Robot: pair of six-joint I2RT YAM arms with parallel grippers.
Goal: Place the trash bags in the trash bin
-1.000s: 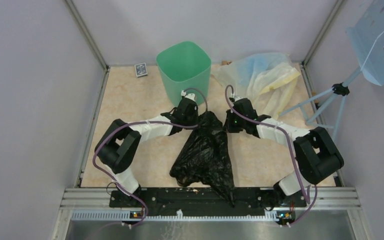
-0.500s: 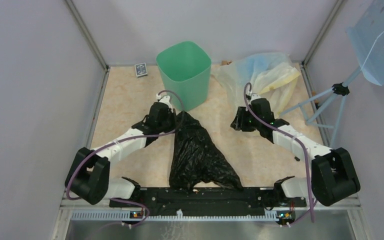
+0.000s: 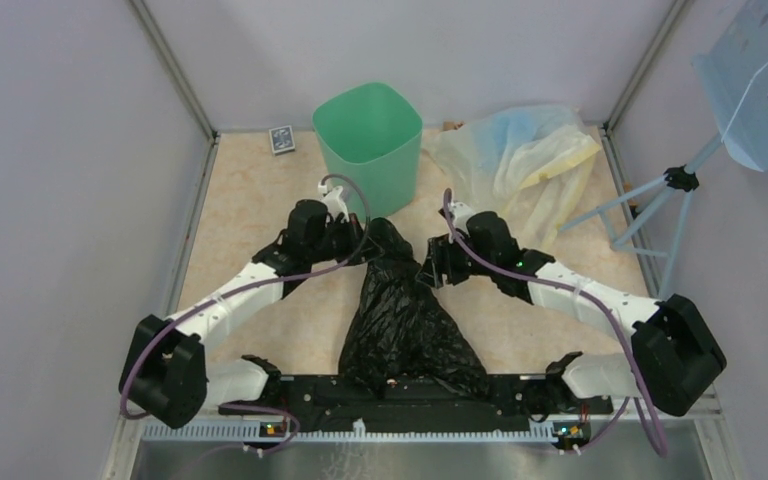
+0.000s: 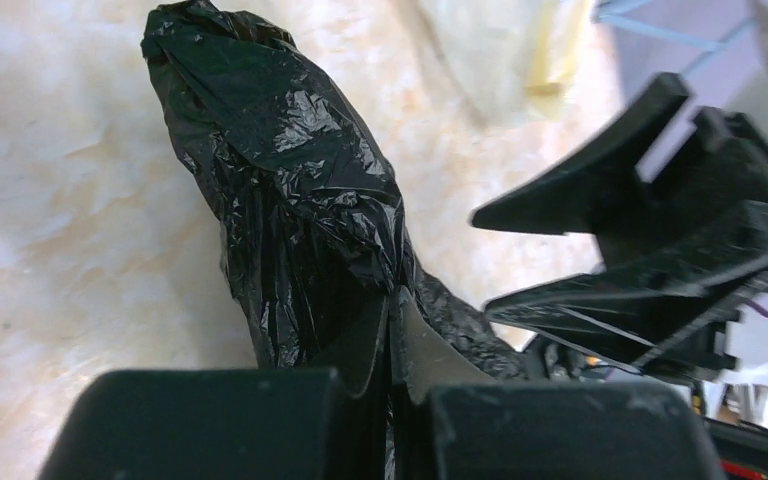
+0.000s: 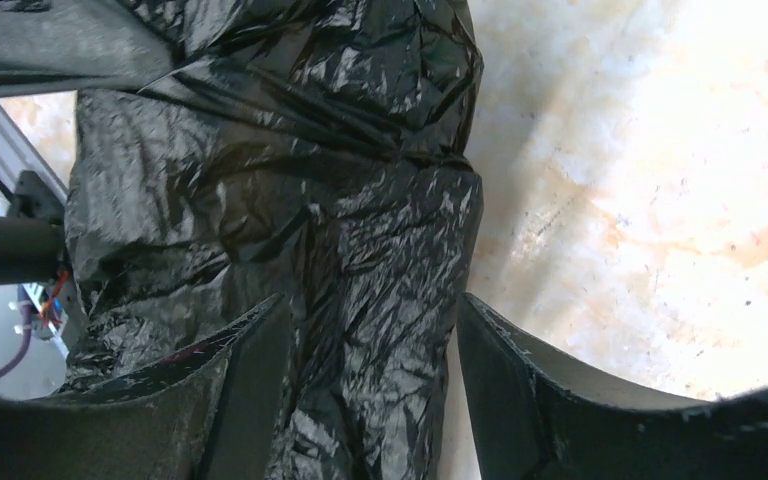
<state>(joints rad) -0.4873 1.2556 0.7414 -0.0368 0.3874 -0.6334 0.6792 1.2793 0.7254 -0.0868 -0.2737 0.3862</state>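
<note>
Lying on the table [image 3: 250, 210], the trash bag [image 3: 405, 320] spreads wide toward the arm bases. Its narrow top is raised just in front of the trash bin [image 3: 360, 170], near the wall and not yet inside.

The left hand [image 3: 360, 240] pinches this top. In its wrist view the fingers [image 4: 360, 345] are pressed together with black plastic caught between them. The right hand [image 3: 430, 265] is spread wide, and in its own view a fold of the bag [image 5: 290, 200] stands between the two fingers [image 5: 250, 380], which have not closed on it.

I judge the step in hand to be a second grasp, so that both hands can carry the bag. Next the right hand must close on the fold, and then both must lift high enough for the thin plastic to pass over the rim.

Half a second ago the right hand was well apart from the bag, toward the pale plastic heap [image 3: 520, 150]. Now it has come in to the bag, and the top sits nearer to the bin.
</note>
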